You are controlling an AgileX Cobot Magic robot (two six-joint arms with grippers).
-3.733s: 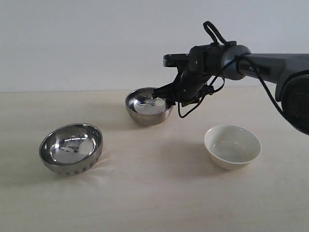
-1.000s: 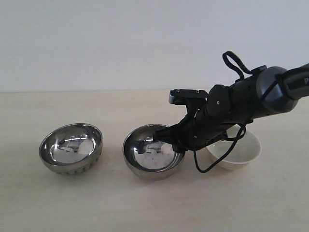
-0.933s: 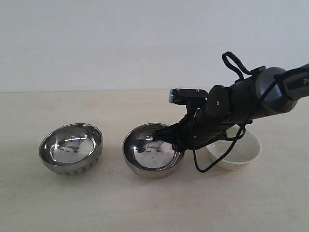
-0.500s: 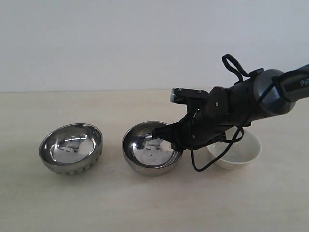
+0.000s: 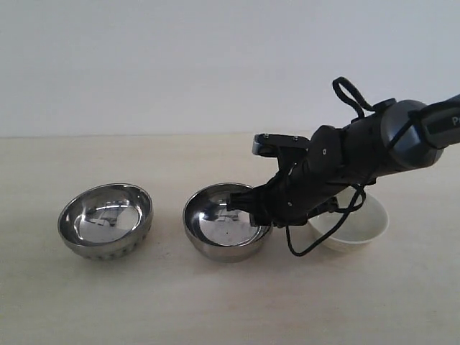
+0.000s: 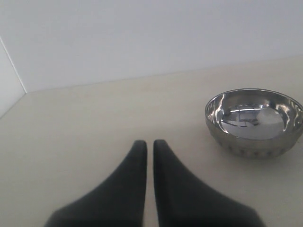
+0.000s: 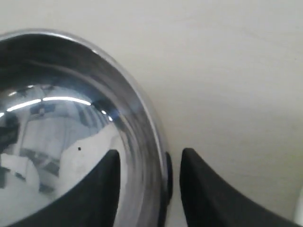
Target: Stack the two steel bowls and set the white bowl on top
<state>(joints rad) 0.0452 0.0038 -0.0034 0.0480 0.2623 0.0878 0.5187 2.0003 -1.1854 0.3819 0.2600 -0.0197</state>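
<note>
Pale wood-coloured desk (image 5: 215,309) fills the lower half of the exterior view, with a plain light wall (image 5: 144,65) behind it. You have the three task things in one row on the desk. At the left of the frame stands the round, mirror-shiny left steel bowl (image 5: 106,219), upright and alone. At the middle stands the round, mirror-shiny middle steel bowl (image 5: 224,231). It is near the first one but they do not touch, so nothing is stacked yet. At the right you see the small cream-white matte bowl (image 5: 366,226), partly hidden behind the dark right arm (image 5: 359,151).

The right arm comes in from the right edge of the frame and bends down and to the left. Its wrist is low over the right side of the middle steel bowl.

In the right wrist view the right fingers (image 7: 201,194) are spread on both sides of that rim, one inside and one outside. A strip of desk shows between the outer one and the steel, so I judge that they grip nothing now and the bowl rests on the desk. A rim hold fits such a bowl, because the round body looks too wide and slippery to take.

The left fingers (image 6: 175,189) are pressed almost together, with only a thin slit, and hold nothing. They point past the left steel bowl, well apart from it.
</note>
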